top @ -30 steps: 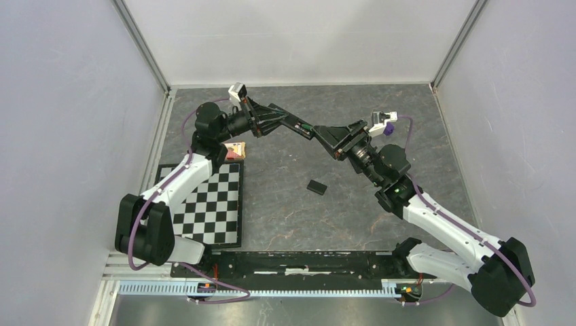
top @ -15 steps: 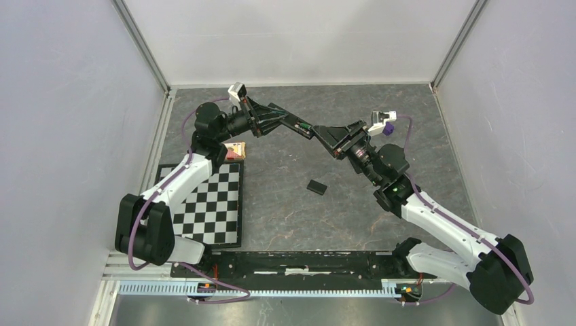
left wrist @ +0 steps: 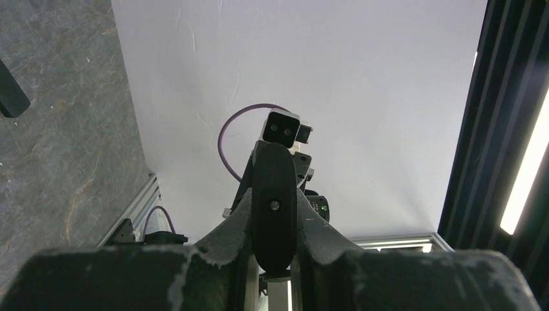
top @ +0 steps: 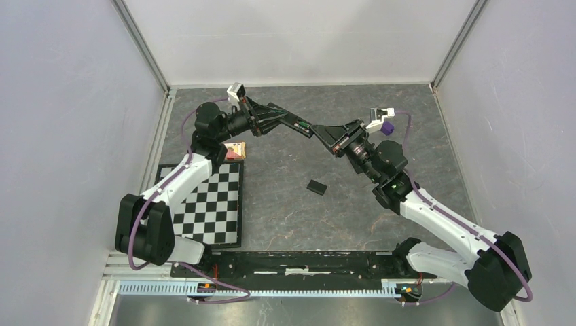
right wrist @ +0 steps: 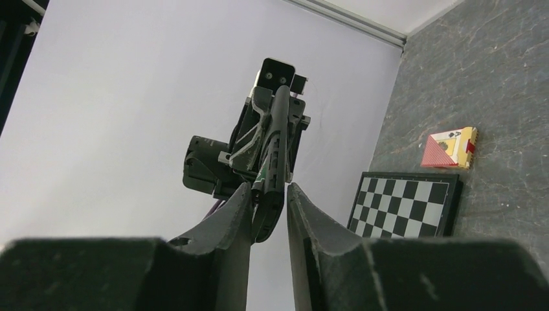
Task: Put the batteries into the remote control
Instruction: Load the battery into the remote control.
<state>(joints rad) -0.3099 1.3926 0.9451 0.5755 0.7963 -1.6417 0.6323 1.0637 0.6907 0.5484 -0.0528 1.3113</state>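
The two arms met in the air over the table (top: 285, 204), with the remote control (top: 303, 127) spanning the gap between them as a slim black bar. The left gripper (left wrist: 275, 201) was pinching one end of it: in the left wrist view both fingers (left wrist: 241, 217) pressed against the sides of the black bar, which ran straight out ahead toward the right arm's wrist. The right gripper (right wrist: 267, 194) had its fingers (right wrist: 236, 210) drawn in close on either side of the remote's other end. The bar stood edge-on between them, but whether they actually pressed on it could not be told. The batteries showed green in the remote's open compartment. A small black cover (top: 316, 186) lay flat on the table, below the right gripper and toward the arm bases, apart from everything else. Partly under the left gripper's own arm, and mostly on its side toward the right gripper, a checkered board (top: 210, 207) lay on the table. A small card box (top: 235, 151) sat just off the board's far corner.
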